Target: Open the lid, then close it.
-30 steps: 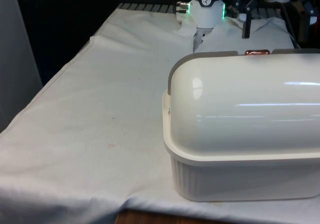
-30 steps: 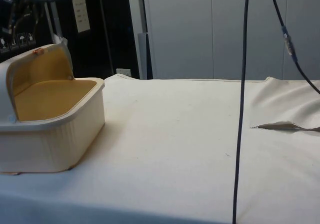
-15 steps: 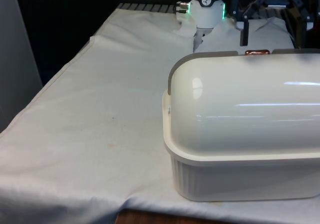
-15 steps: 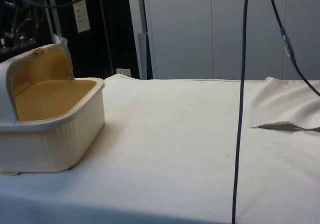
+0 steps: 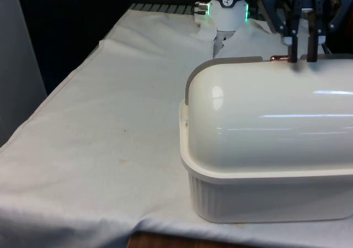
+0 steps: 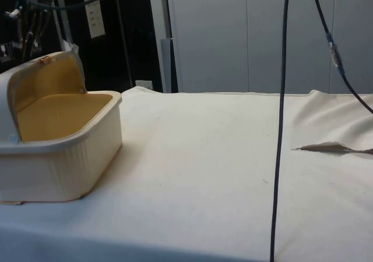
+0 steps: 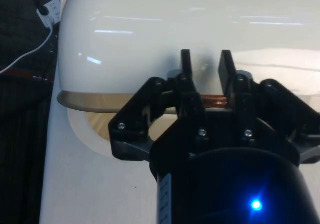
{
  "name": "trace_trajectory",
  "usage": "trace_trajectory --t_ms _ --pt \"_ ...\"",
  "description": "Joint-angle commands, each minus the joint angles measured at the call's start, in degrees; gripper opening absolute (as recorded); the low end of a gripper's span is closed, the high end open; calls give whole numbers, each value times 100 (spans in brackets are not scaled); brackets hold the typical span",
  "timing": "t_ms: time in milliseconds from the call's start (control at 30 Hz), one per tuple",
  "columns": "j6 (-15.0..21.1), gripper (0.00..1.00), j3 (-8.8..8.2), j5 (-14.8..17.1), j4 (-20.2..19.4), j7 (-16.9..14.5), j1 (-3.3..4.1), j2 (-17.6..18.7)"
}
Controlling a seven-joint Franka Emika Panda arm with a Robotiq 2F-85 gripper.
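A cream bread box (image 5: 265, 198) stands at the front view's right. Its rounded lid (image 5: 265, 104) is rolled back, and the side view shows the box (image 6: 64, 163) with its ochre inside (image 6: 58, 113) uncovered. A small copper handle (image 5: 278, 57) sits on the lid's grey top edge. My black gripper (image 5: 303, 54) hangs straight down there, its tips at the lid's edge just beside the handle's right end. In the wrist view the gripper (image 7: 205, 57) reaches over the white lid (image 7: 150, 29). The handle (image 7: 214, 100) shows further back in the narrow gap. Nothing is clamped.
White cloth (image 5: 110, 148) covers the table, whose edge runs along the front view's left. A dark cable (image 6: 280, 128) hangs down in the side view, with a fold in the cloth (image 6: 332, 148) beyond it. The robot's base (image 5: 229, 10) stands behind the box.
My gripper has come forward and down to the lid's top edge by the handle. Its fingers have drawn closer together. The lid has not moved.
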Motion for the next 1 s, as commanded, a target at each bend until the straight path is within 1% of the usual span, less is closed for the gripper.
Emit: trace_trajectory --t_ms 0,67,100,133,233,400,433,500,667,700,733,967 --pt "40 28 57 74 -11 -63 -40 0" --pt "40 18 57 80 -11 -69 -40 0" --pt "0 14 0 6 0 0 0 0" --pt "46 14 57 80 -17 -69 -40 0" --pt "34 0 40 57 -17 -46 -29 17" --pt "6 0 29 52 -69 -23 -11 -11" --pt "-11 0 0 11 -17 0 0 23" --pt "0 0 29 52 -97 -17 -11 -29" --pt "23 0 29 46 -235 -11 6 -126" --pt "-23 0 6 11 -160 6 11 -69" --pt "29 0 29 40 -264 -11 6 -143" --pt "23 0 11 17 -498 0 34 -292"
